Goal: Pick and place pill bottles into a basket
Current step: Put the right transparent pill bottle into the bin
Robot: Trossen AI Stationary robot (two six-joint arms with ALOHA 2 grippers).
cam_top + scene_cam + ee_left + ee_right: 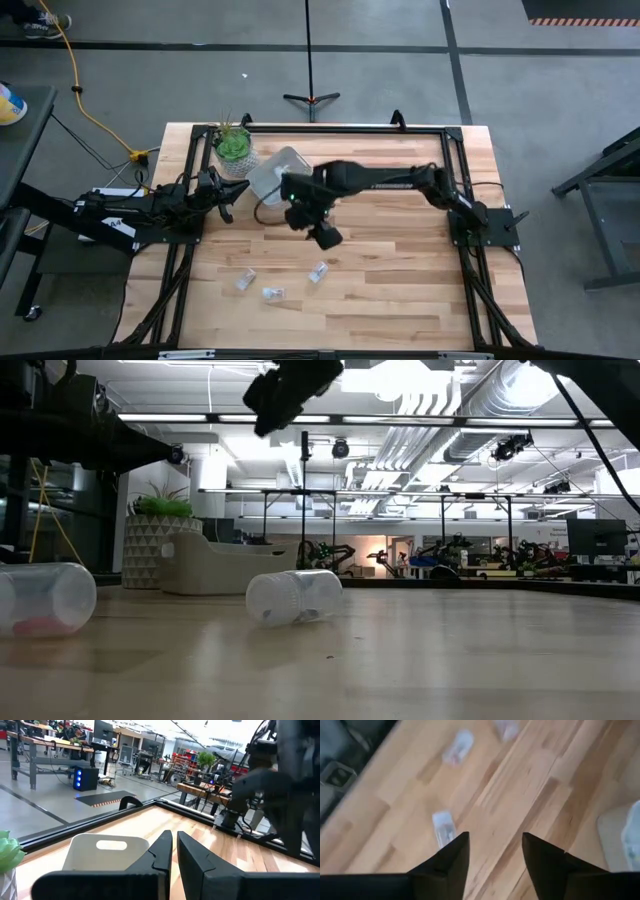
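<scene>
We judge that we are between placements: our right end effector (325, 236) hangs above the middle of the worktop (400, 290), released and empty, its two dark fingers (451, 855) spread with bare wood between them. The basket (274, 172) sits toward the far side of the worktop, just beside the plant (233, 147), and in the right wrist view something pale seems to lie inside it, though we cannot tell what.

Three pill bottles (317, 272) lie on their sides on the worktop, nearer the front edge than the end effector. One is just in front of it; the other two, (245, 280) and (273, 293), lie further toward our left arm's side. From the right wrist, the closest bottle (443, 826) shows just beyond the left-hand fingertip, not between the fingers.

The next move, as we see it, calls for shifting sideways to straddle that bottle, lining the fingers across its short axis, then descending; a lying cylinder may roll if nudged.

Our left end effector (222, 192) waits near the basket, clenched with nothing in it.
</scene>
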